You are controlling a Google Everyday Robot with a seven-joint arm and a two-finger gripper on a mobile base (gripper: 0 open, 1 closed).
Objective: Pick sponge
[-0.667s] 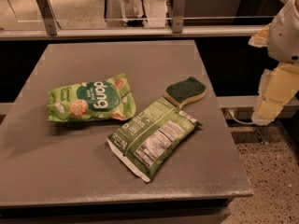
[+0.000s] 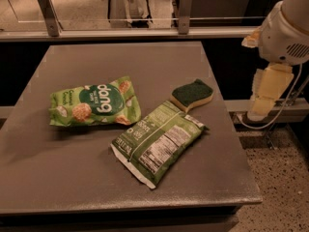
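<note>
The sponge point(image 2: 192, 95), dark green on top with a pale yellow base, lies flat on the grey table point(image 2: 96, 178) near its right edge. Its lower left corner touches the top of a green snack bag point(image 2: 158, 146) that lies back side up. My gripper point(image 2: 267, 92) hangs from the white arm point(image 2: 286, 30) off the table's right side, well to the right of the sponge and at about its height in the picture. It holds nothing that I can see.
A second green snack bag point(image 2: 94, 105) marked "dang" lies at the table's left centre. A metal rail with two posts point(image 2: 145, 32) runs behind the table. A speckled floor point(image 2: 280, 187) lies to the right.
The arm and gripper have shifted a little to the left, toward the table's right edge. The sponge and both bags have not moved.
</note>
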